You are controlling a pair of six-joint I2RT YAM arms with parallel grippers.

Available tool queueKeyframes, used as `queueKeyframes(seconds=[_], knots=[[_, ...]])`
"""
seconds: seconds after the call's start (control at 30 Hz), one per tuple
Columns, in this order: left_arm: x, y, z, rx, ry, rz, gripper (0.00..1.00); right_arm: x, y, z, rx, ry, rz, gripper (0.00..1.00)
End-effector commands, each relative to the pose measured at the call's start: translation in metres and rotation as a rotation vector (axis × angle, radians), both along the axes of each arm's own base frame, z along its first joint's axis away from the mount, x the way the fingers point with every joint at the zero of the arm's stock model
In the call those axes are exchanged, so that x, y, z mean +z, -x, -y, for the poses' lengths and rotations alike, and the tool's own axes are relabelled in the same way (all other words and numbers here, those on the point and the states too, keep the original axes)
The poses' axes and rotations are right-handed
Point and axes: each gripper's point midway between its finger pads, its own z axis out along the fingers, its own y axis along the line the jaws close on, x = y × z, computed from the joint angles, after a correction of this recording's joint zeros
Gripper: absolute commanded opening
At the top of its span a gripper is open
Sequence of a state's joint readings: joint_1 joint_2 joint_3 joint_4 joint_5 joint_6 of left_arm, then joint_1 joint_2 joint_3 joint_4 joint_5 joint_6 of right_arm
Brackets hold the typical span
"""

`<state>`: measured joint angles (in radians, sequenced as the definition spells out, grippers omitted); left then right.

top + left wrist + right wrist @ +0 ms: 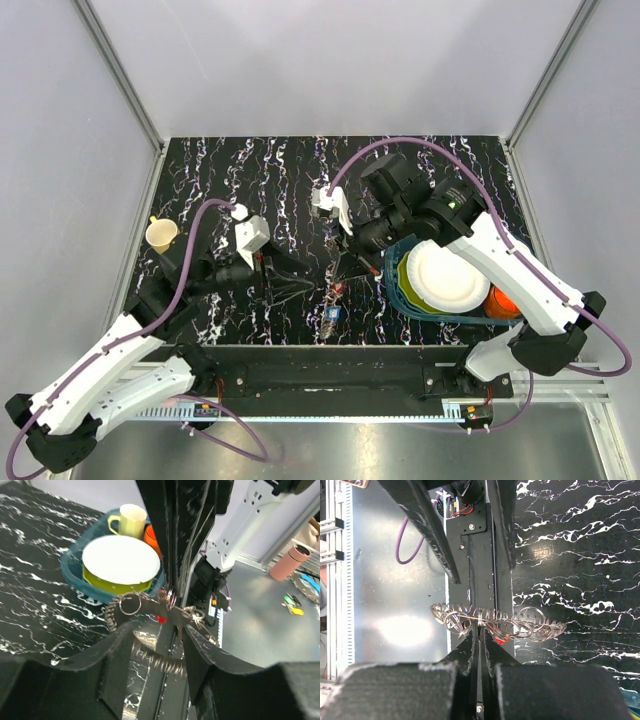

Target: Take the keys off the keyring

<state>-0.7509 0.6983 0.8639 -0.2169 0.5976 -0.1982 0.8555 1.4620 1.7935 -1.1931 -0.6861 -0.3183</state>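
The keyring (520, 624), a silvery ring fringed with many small wire loops, hangs level above the table's front half. My right gripper (479, 628) is shut on its rim, and from the left wrist its fingers (175, 555) come down onto the keyring (131, 605). A red key head (502, 640) hangs under the ring just right of the grip, the same red key head (160, 619) showing in the left wrist view. My left gripper (157, 626) is open, with the ring just beyond its fingers and touching neither. From above, a small blue key head (333, 312) shows below the right gripper (345, 268); the left gripper (290, 285) is beside it.
A teal basin (395, 290) at the right holds a white plate (446, 277), a yellow-green bowl, a yellow mug (131, 520) and an orange item (500, 300). A yellow cup (161, 235) stands at the table's left. The black front rail (330, 372) lies in front of the ring.
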Motion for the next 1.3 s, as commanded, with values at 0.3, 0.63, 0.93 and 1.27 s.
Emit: queueKeyframes(seconds=[0.3,0.63,0.93,1.27], knots=[[0.008,0.030,0.019,-0.251,0.073,-0.117,0.32,0.023,0.012,-0.004,0.076,-0.091,-0.004,0.00],[0.001,0.021,0.027,-0.252,0.058,-0.128,0.26,0.016,0.013,-0.008,0.101,-0.096,-0.020,0.00],[0.000,0.011,0.030,-0.229,0.049,-0.128,0.27,0.009,0.015,-0.009,0.117,-0.089,-0.028,0.00],[-0.009,0.004,0.025,-0.193,0.016,-0.111,0.29,0.005,0.006,-0.008,0.086,-0.069,0.004,0.00]])
